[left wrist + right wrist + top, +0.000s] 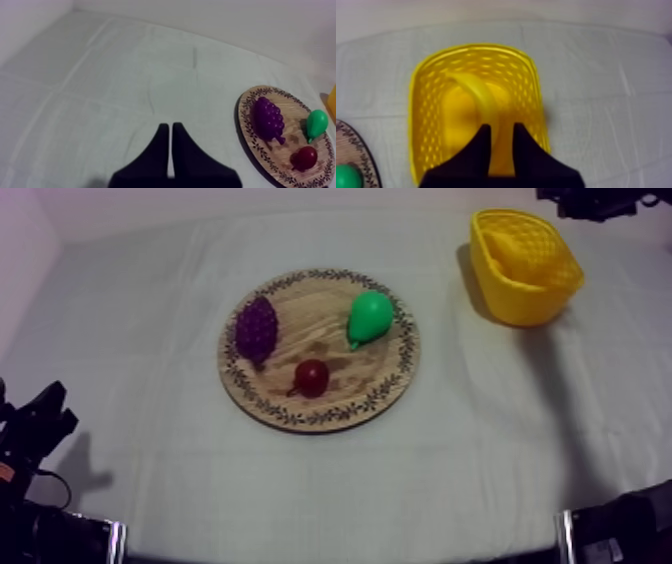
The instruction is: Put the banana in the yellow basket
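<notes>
The banana [478, 95] lies inside the yellow basket [423, 100], curving up against one wall. My right gripper [500, 127] hangs above the basket, open, and the banana shows through the gap between its fingers. In the top view the basket [545, 288] stands at the table's far right, with the banana [512, 246] in it and my right arm [600, 200] above it. The round wooden board [320, 413] is at the middle of the table. My left gripper [167, 125] is shut on nothing and rests low at the left [40, 423], well apart from the board.
On the board lie a bunch of purple grapes [256, 330], a green pear [371, 316] and a small red fruit [312, 376]. The left wrist view has the same board [250, 135] beside my fingers. Bare cloth lies between board and basket.
</notes>
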Motion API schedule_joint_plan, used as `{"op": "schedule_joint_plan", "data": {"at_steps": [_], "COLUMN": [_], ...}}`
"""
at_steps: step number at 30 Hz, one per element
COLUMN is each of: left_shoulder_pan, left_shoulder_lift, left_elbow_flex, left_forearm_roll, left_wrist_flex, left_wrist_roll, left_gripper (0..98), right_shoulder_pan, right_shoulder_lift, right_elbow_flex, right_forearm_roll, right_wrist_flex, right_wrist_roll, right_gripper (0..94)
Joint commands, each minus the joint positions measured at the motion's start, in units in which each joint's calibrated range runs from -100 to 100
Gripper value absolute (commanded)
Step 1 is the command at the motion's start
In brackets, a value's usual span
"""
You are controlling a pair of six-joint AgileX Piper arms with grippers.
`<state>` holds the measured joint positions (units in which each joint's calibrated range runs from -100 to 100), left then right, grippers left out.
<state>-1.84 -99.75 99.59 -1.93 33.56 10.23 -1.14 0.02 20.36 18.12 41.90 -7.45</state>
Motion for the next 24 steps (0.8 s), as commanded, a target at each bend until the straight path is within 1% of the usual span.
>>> {"op": "schedule_joint_plan", "data": {"at_steps": [1, 7, 9, 12, 18, 20, 24], "left_shoulder_pan": [-0.01, -0.01, -0.01, -0.01, -0.01, -0.01, -0.01], "left_shoulder_lift": [0.00, 0.00, 0.00, 0.00, 0.00, 0.00, 0.00], "left_elbow_flex": [-0.04, -0.04, -0.04, -0.04, -0.04, -0.04, -0.04], "left_forearm_roll": [0.00, 0.00, 0.00, 0.00, 0.00, 0.00, 0.00], "left_wrist_flex": [-0.02, -0.02, -0.02, -0.02, -0.02, -0.02, -0.02], "left_wrist_roll": [0.00, 0.01, -0.01, -0.01, -0.01, 0.00, 0.00], "left_gripper": [0.0, 0.0, 0.0, 0.0, 0.0, 0.0, 0.0], "right_shoulder_pan": [0.04, -0.30, -0.42, -0.19, 1.03, 1.34, 1.94], "right_shoulder_lift": [-13.29, -31.26, -37.06, -45.49, -60.97, -65.34, -72.99], "right_elbow_flex": [10.00, 30.92, 37.69, 47.08, 63.97, 68.21, 74.65], "right_forearm_roll": [0.66, 2.11, 1.66, -1.07, -8.67, -11.06, -14.03], "right_wrist_flex": [-3.23, -12.16, -14.44, -17.14, -22.46, -23.01, -23.13], "right_wrist_roll": [-0.94, -2.92, -2.97, -1.14, 6.43, 9.01, 11.87], "right_gripper": [3.8, 0.9, 0.7, 0.5, 0.3, 0.3, 0.2]}}
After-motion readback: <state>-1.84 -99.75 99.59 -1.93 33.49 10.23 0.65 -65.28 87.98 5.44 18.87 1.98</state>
